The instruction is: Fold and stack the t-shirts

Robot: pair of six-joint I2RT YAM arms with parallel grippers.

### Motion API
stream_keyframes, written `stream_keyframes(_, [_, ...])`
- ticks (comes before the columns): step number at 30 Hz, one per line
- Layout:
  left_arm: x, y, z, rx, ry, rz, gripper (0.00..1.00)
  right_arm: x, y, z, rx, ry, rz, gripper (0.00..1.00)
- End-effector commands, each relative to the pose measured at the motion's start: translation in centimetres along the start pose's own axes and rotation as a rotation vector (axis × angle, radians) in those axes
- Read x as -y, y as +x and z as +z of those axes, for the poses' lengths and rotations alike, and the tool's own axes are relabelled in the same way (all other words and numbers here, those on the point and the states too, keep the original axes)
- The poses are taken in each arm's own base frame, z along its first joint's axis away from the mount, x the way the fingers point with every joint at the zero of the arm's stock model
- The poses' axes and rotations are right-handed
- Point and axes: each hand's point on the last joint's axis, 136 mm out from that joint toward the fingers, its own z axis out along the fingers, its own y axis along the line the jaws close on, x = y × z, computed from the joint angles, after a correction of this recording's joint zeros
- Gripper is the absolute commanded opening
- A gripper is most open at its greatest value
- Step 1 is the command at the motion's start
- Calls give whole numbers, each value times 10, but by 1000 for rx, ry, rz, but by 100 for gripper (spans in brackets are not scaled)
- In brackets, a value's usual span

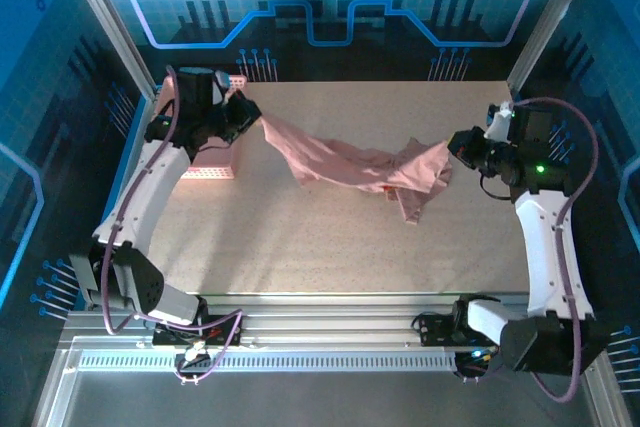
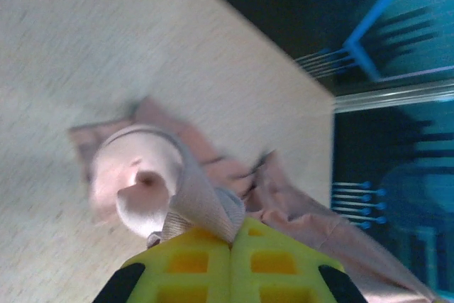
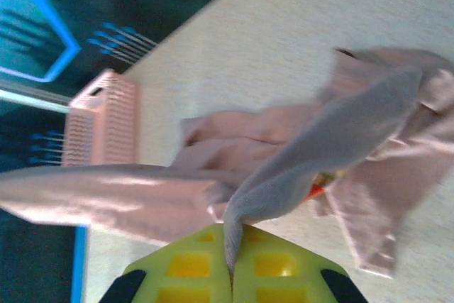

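A dusty-pink t-shirt [image 1: 345,162] hangs stretched between my two grippers above the middle of the table, sagging and crumpled in its centre. My left gripper [image 1: 250,115] is shut on its left end at the back left. My right gripper [image 1: 458,150] is shut on its right end at the right. In the left wrist view the yellow jaws [image 2: 233,243] pinch a fold of the t-shirt [image 2: 191,182]. Seen from the right wrist, the jaws [image 3: 230,260] clamp a twisted strip of the t-shirt [image 3: 333,140], and a bit of the red print [image 3: 317,189] peeks out.
A pink lattice basket [image 1: 212,169] stands at the back left beneath the left arm; the right wrist camera also catches the basket [image 3: 103,129]. The beige table [image 1: 340,257] runs to dark edges at the back and sides.
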Motion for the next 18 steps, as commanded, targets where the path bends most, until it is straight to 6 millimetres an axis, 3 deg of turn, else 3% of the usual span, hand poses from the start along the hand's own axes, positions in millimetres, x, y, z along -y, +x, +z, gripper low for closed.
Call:
stream_keyframes(1, [47,-37,-34,141,97,110,0,-45,-20,-37,103,-71,-38,0])
stream_keyframes(5, [92,-65,-74,270,165,231,0,-84,-49,-85,227,-89,-124,0])
stream_keyframes(9, [116,-82,-116,379,193,307,0,-119,-69,-128,326,-137,-190,0])
stream_keyframes(13, [142,-81,-158,465,272,379,0,-153,-75,-166,382,-212,-238,0])
stream_keyframes(18, [180,-76,-209,530,379,450,0,-198,-76,-226,473,-321,-313,0])
